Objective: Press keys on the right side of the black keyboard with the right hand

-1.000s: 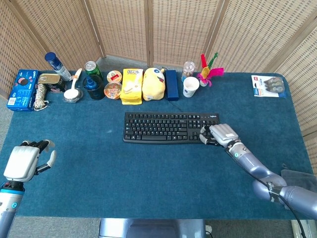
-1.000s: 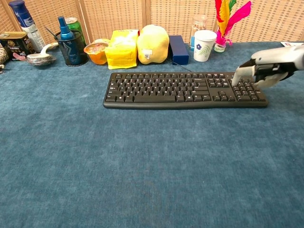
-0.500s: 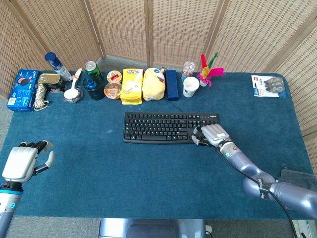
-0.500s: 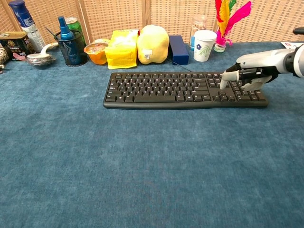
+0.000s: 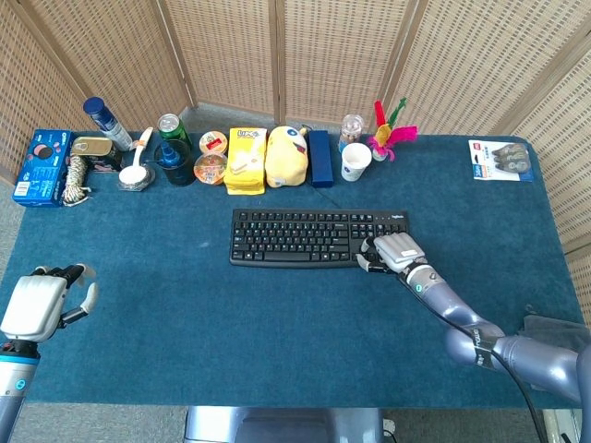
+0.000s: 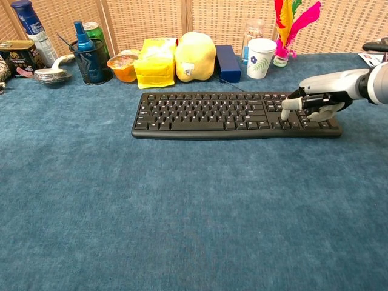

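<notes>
Left hand (image 5: 37, 302) hangs at the near left table (image 5: 277, 314) corner, fingers loosely curled, holding nothing. Right hand (image 5: 392, 252) sits over the right end of the black keyboard (image 5: 319, 237) mid-table, fingers curled in, one fingertip (image 6: 285, 114) touching a key. White cup (image 6: 261, 57) and yellow packet (image 6: 156, 62) stand behind it.
</notes>
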`<state>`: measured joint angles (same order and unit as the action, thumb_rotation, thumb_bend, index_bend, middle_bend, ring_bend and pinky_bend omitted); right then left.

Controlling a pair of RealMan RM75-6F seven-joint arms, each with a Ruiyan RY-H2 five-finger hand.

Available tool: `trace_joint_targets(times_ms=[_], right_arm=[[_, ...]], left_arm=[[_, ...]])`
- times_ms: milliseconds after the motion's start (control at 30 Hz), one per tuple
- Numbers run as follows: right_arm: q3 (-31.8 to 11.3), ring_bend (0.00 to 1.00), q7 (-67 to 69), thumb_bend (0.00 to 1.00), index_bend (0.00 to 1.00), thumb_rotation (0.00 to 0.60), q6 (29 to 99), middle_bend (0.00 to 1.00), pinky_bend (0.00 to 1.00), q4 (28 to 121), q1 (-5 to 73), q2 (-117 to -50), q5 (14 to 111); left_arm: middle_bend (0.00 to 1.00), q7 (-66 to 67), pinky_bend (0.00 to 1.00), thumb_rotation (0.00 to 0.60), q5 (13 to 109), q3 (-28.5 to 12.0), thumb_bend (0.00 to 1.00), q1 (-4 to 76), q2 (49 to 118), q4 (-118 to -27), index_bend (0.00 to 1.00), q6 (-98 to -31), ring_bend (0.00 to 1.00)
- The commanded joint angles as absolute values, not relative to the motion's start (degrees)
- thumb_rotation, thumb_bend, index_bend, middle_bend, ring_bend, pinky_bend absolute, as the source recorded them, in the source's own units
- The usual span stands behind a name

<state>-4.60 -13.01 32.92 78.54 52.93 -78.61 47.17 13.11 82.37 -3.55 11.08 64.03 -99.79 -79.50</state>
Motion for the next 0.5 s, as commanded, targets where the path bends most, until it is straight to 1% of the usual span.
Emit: trace_joint_targets(times_ms=[33, 300, 500], right_arm=[[-4.2, 1.00, -13.4, 0.53, 0.27, 0.000, 32.9, 0.93, 0.96, 78.2, 53.3, -78.9, 46.5], [-2.8, 1.00, -14.8, 0.53, 0.27, 0.000, 33.5, 0.93, 0.96, 77.6, 53.9, -79.5, 44.6], [-4.1, 1.00, -14.4, 0.53, 0.26, 0.000, 36.2, 0.91, 0.96, 81.2, 53.7, -77.3, 45.2]], left_arm=[[0.51, 12.9, 0.42, 0.034, 82.4, -3.4, 0.43, 11.0, 64.1, -99.6, 0.40, -79.5, 0.54], [0.51, 12.1, 0.42, 0.037, 82.4, -3.3, 0.43, 10.8, 64.2, -98.8, 0.40, -79.7, 0.54], [0.51, 11.7, 0.42, 0.033, 82.4, -3.4, 0.43, 10.9, 64.3, -98.5, 0.40, -79.8, 0.54]])
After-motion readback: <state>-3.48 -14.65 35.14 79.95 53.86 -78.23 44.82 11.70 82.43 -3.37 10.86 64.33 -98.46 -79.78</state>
